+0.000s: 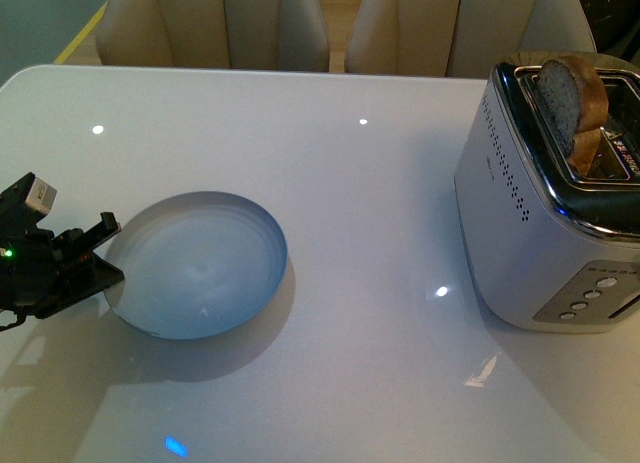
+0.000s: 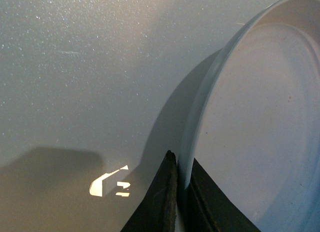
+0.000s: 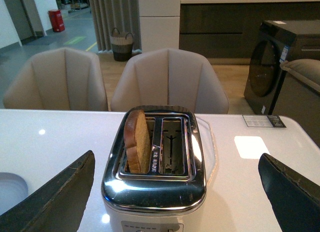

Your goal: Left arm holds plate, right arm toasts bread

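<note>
In the front view the left arm (image 1: 30, 268) enters at the left edge of the frame, lying low over the white tabletop (image 1: 360, 233) and reaching rightward. Its end effector (image 1: 108, 251) is pinched on the left rim of the plate (image 1: 200, 268), which sits in the lower left of the frame, held slightly tilted just above the tabletop. A small green light glows on the arm's body. At the right edge stands a silver toaster (image 1: 545, 223), and the bread (image 1: 575, 103) stands upright in the slot nearer the frame's centre, its rounded top poking well above the chrome. The right arm is out of this picture.

In the left wrist view the two dark fingers (image 2: 160, 202) rise from the bottom centre, pressed together on the plate's (image 2: 260, 122) thin raised rim, one outside and one inside it. The plate fills the right half of the frame; its shadow falls on the tabletop (image 2: 80, 66) to the left.

In the right wrist view the right end effector (image 3: 170, 202) is spread wide, its dark fingers (image 3: 55, 202) at the lower left and lower right corners, holding nothing. The toaster (image 3: 155, 177) sits between them at lower centre, with the bread (image 3: 137, 142) in its left slot. The plate's (image 3: 10, 192) edge shows at the lower left. Beige chairs (image 3: 170, 81) stand behind the tabletop
</note>
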Available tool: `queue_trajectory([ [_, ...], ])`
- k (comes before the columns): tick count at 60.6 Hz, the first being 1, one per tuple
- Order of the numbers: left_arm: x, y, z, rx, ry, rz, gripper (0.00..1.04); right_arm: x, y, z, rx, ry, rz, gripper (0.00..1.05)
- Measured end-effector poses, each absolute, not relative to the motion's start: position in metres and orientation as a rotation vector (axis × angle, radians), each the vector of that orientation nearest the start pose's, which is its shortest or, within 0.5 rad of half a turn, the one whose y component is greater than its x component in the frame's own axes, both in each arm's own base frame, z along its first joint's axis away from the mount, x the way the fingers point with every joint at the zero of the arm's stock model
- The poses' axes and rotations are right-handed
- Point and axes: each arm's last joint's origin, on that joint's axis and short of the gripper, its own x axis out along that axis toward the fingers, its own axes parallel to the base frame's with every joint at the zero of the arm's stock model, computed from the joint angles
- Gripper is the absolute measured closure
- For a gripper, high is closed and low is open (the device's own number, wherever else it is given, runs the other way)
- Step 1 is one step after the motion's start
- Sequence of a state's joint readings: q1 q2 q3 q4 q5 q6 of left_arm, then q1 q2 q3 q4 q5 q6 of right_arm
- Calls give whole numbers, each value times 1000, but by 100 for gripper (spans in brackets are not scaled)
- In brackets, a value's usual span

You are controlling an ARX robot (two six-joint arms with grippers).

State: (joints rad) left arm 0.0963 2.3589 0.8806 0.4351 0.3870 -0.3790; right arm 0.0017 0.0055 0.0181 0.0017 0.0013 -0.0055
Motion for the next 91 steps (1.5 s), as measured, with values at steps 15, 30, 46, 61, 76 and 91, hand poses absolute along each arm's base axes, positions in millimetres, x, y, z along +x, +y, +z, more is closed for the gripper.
queue_trajectory([
  [15, 342, 28, -38, -571, 1039, -87, 101, 97, 0, 169, -5, -14, 0, 9],
  [30, 341, 34, -29, -558, 1006, -89, 62, 97, 0, 169, -4, -14, 0, 9],
  [46, 331, 32, 50, -466, 757, -85, 19, 97, 0, 169, -4, -14, 0, 9],
  [61, 278, 7, 139, -442, 500, -103, 8, 97, 0, 169, -4, -14, 0, 9],
  [76, 224, 1, 164, -59, 3, 3, 54, 97, 0, 169, -4, -14, 1, 9],
  [91, 187, 0, 162, -20, 14, 2, 102, 97, 0, 169, -4, -14, 0, 9],
])
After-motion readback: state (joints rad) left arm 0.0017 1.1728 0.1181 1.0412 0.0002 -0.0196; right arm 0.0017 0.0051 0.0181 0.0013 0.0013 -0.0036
